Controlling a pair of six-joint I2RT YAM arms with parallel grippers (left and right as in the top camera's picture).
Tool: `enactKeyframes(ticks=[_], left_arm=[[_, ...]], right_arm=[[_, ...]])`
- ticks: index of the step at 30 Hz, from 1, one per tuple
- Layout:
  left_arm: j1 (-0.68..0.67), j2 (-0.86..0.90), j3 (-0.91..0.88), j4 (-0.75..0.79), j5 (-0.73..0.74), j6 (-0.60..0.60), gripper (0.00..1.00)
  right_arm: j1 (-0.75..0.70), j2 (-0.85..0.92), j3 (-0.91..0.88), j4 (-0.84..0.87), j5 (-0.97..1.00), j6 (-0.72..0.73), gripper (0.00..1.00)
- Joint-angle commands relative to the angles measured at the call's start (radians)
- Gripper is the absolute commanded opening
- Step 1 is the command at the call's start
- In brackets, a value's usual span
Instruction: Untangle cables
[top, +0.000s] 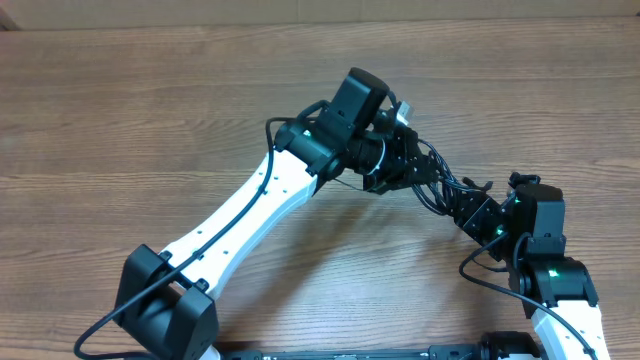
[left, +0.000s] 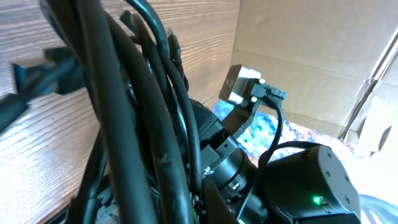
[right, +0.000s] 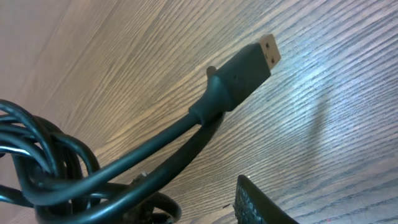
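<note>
**Two arms in white shells and black joints**

Up close, the left arm (top: 250, 215) is a long white shell dotted with small dark screw holes, capped at each end by chunky black joints, and the shoulder block (top: 165, 305) is the bulkiest. A thick black wire (top: 96, 330) loops out beside it and runs up along the white shell. The right arm (top: 560, 305) is built alike: white low down, black housings above, its own wire (top: 463, 268) curling at the side. Small green lights (top: 552, 273) glow on the black housings. The right gripper (top: 458, 198) is black too, with a finely ribbed finger (right: 261, 202). A silver-grey box (left: 239, 84) sits on a black bracket, with a black plug in it.
</note>
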Motion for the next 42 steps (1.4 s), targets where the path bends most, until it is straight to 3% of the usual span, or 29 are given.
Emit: enactKeyframes(ticks=[1,11,25,29,34,38,42], left_arm=[[0.035,-0.029,0.028,0.008,0.047,0.005,0.04],[0.087,-0.029,0.028,0.008,0.01,0.024,0.04],[0.088,-0.029,0.028,0.008,-0.005,0.023,0.04],[0.088,-0.029,0.028,0.008,-0.004,0.023,0.04],[0.087,-0.029,0.028,0.04,0.068,-0.021,0.04],[0.086,-0.029,0.028,0.092,0.108,-0.06,0.04],[0.085,-0.029,0.028,0.103,0.108,-0.086,0.04]], right_arm=[[-0.002,0.001,0.015,-0.011,0.009,0.003,0.4],[-0.002,0.001,0.015,-0.009,-0.06,-0.031,0.16],[-0.002,0.001,0.015,0.004,-0.132,-0.11,0.1],[-0.002,0.001,0.015,0.008,-0.151,-0.104,0.11],[-0.002,0.001,0.015,0.02,-0.17,0.026,0.39],[-0.002,0.001,0.015,0.091,-0.256,0.104,0.4],[-0.002,0.001,0.015,0.156,-0.296,0.227,0.33]])
